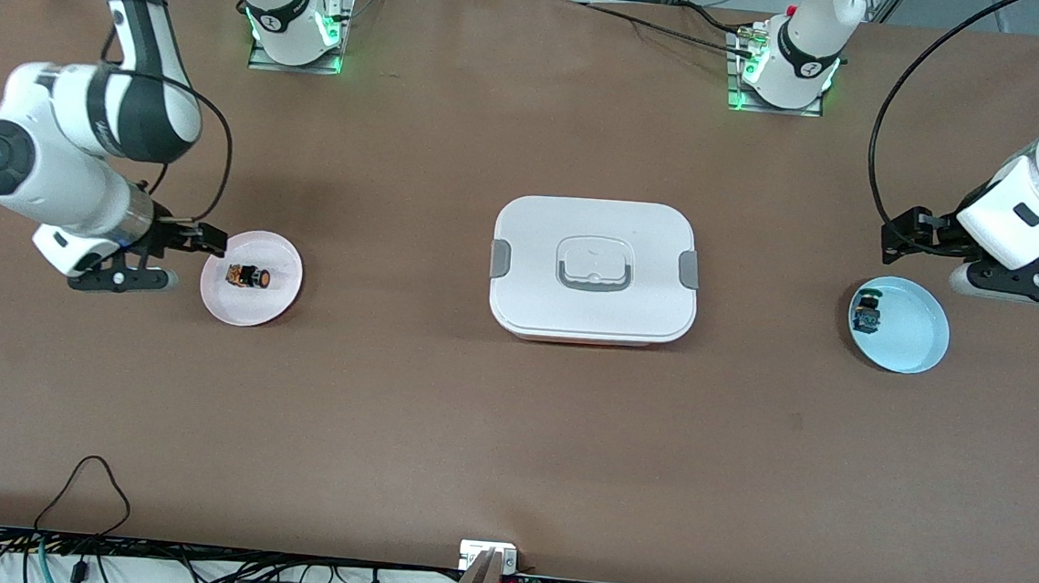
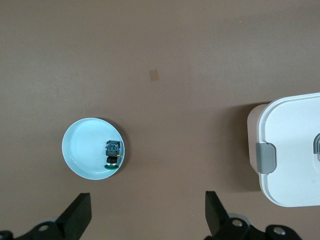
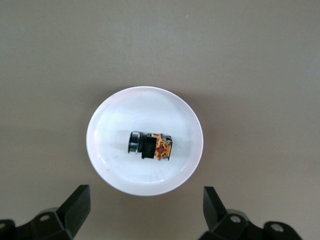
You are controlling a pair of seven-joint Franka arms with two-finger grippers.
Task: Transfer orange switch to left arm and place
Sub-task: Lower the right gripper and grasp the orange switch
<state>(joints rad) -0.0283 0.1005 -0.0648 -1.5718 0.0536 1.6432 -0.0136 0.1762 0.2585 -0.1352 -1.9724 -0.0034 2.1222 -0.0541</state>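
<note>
The brown surface (image 1: 473,435) carries three things — the white lidded box (image 1: 594,269) mid-surface, a pink plate (image 1: 251,277) toward the right arm's end from it, a pale blue plate (image 1: 899,324) toward the left arm's end.

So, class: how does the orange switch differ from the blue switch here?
The orange switch has an orange-tan body; the blue switch has a blue body and green cap. The orange switch lies on a pink plate at the right arm's end of the table; the blue switch sits on a light blue plate at the left arm's end. Both are tiny and lie untouched.
</note>
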